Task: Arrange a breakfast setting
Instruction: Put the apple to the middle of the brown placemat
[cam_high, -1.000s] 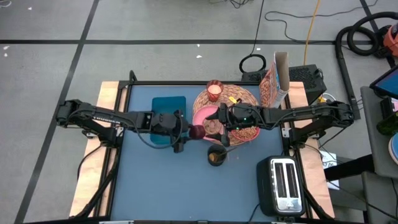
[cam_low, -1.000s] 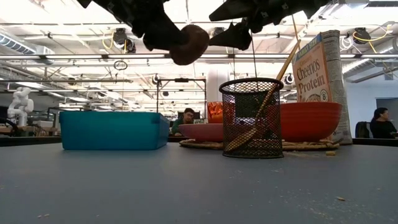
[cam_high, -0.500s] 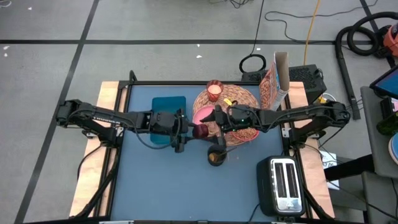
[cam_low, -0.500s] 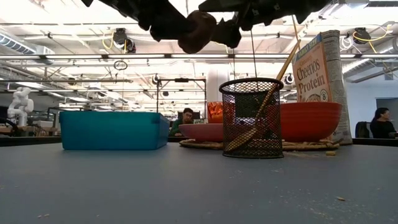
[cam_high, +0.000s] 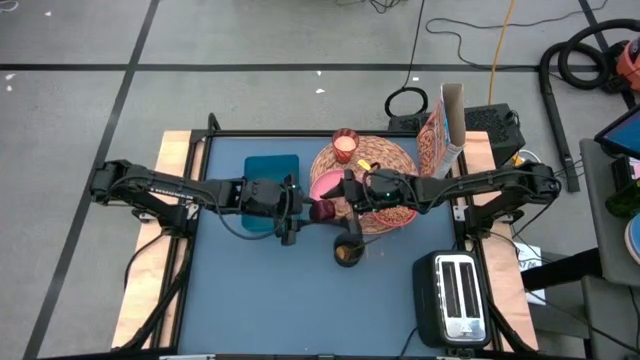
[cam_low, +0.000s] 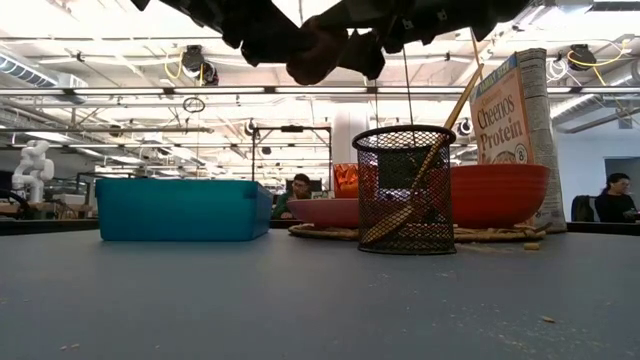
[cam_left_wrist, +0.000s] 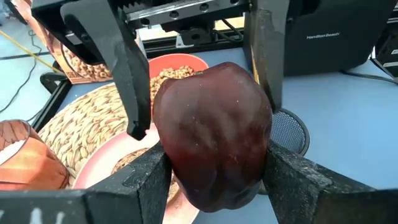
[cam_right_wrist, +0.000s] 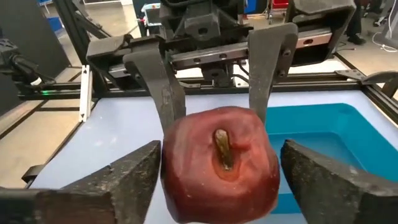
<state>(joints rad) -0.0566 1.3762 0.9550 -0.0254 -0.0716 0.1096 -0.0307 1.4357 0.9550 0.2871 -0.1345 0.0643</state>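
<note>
While the left claw is clenching the dark-red fruit in the air above the tabletop, the right claw is facing it from the opposite side, its fingers standing apart on either flank of the fruit without yet pressing it. Seen from the right wrist, the fruit's stem end is pointing toward the right claw, so its axis is lying along the line between the two arms. Just beyond, the pink plate is sitting on the straw placemat.
</note>
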